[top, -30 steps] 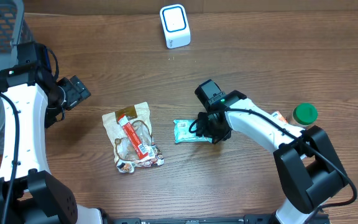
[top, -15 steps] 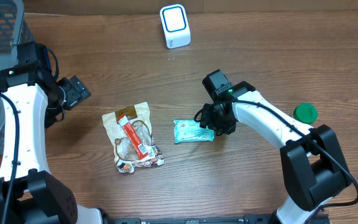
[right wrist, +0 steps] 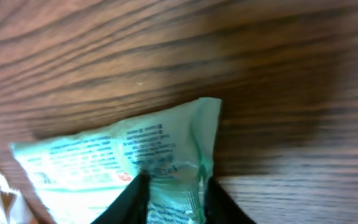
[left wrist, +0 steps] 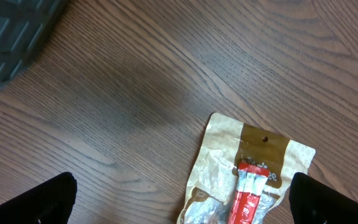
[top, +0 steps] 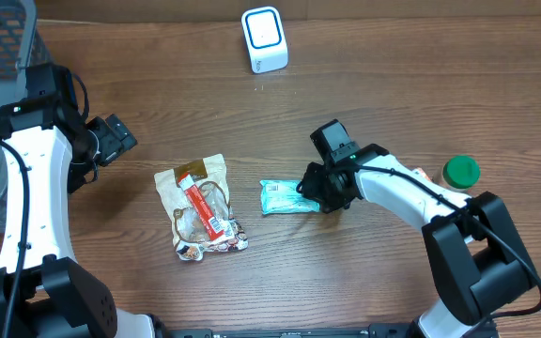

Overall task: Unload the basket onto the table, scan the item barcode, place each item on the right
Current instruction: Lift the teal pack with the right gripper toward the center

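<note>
Packet [top: 282, 197]: mint-green wrapper, dark print, crinkled seam.
Right gripper [right wrist: 173, 200]: pinching its 3 o'clock end.
Left gripper [top: 118, 141]: wide apart, empty.

The green packet [top: 283, 198] is a crinkled mint-green foil sachet with small dark print and a touch of red. It lies flat, its length stretching away from the right gripper [top: 316, 192]. Its crimped end sits between that gripper's fingertips [right wrist: 132, 202], pinched there. The white scanner [top: 264, 39], its blue-rimmed face showing from above, stands well beyond the gripper, apart from the packet.
</note>
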Robot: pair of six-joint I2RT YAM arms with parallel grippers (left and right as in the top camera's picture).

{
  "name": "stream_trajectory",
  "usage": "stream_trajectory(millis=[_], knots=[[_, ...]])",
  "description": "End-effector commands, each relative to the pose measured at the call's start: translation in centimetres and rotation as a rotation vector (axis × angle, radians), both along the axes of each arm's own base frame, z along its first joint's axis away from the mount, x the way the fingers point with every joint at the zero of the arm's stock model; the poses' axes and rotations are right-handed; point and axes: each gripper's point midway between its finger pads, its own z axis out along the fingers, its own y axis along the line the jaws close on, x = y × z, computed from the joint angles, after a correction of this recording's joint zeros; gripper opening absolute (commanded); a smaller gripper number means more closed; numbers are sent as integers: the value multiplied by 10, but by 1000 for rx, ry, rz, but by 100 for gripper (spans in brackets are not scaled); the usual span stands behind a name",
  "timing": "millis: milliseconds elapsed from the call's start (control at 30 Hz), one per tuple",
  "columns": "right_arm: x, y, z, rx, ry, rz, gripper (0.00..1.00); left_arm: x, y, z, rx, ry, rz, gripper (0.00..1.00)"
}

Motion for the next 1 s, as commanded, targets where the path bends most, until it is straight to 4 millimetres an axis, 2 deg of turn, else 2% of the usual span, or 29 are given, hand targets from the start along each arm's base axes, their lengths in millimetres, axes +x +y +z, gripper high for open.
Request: stream_trajectory(millis=[0, 67, 167, 367, 533, 667, 800, 967], knots=[[-15, -3, -13, 9, 67, -2, 9, 5, 0, 6, 13, -18, -24, 100], [-9, -1, -5, 43, 54, 17, 4, 5, 0, 6, 13, -18, -24, 100], [7, 8, 22, 157, -11, 101, 4, 5, 0, 6, 13, -18, -24, 100], [24, 5, 56, 221, -141, 168, 4, 5, 0, 6, 13, -18, -24, 100], [22, 8, 70, 239, -201, 264, 4, 5, 0, 6, 13, -18, -25, 100], [19, 16, 88, 312, -223, 283, 4, 5, 0, 6, 13, -18, -24, 100], [22, 13, 103, 327, -261, 276, 4, 5, 0, 6, 13, -18, -24, 100], [22, 8, 105, 325, -259, 264, 4, 5, 0, 6, 13, -18, -24, 100]])
